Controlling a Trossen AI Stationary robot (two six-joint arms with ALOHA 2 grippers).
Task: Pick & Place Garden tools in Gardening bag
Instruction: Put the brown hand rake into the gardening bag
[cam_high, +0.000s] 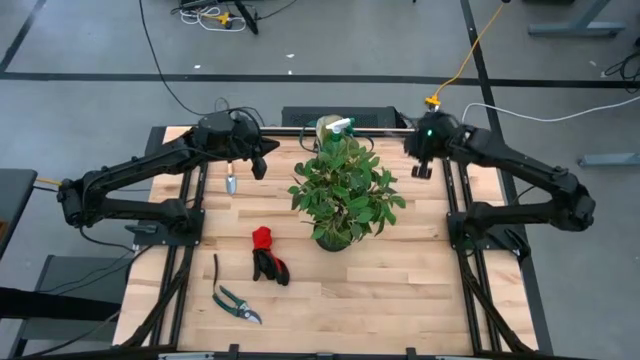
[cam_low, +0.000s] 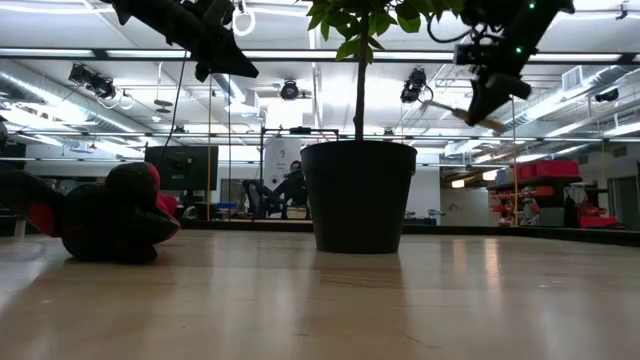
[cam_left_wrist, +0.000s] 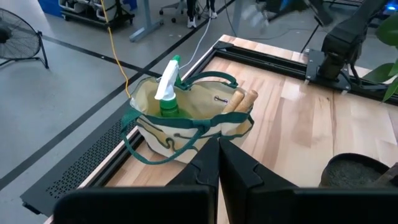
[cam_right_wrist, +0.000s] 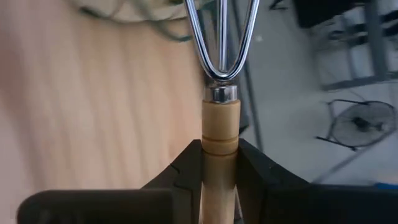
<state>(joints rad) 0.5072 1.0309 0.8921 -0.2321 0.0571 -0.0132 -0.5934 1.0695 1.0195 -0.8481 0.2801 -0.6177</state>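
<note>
Arms reach in from both sides toward the far edge of the counter (cam_high: 400, 280), flanking the potted plant (cam_high: 345, 190) at its middle. The right gripper (cam_right_wrist: 221, 163) is raised above the counter near the far right corner, its fingers pinching the wooden handle of a hand rake (cam_right_wrist: 221, 74), whose chrome tines stick out forward past the fingertips; in the low view the rake (cam_low: 470, 115) hangs tilted under the right gripper (cam_low: 485, 100), clear of the surface. The left gripper (cam_left_wrist: 217, 163) is lifted too, over the far left part of the counter, fingers pressed together and holding nothing, pointed toward the gardening bag (cam_left_wrist: 186, 121). That bag stands at the far edge just behind the plant, with a green spray bottle (cam_left_wrist: 168, 87) upright in it and two wooden handles (cam_left_wrist: 239, 99) leaning at its rim. A trowel (cam_high: 231, 183) lies on the counter under the left arm. Nearer the front lie the red-and-black gloves (cam_high: 267, 255) and, beside them, the pruning shears (cam_high: 235, 302).
</note>
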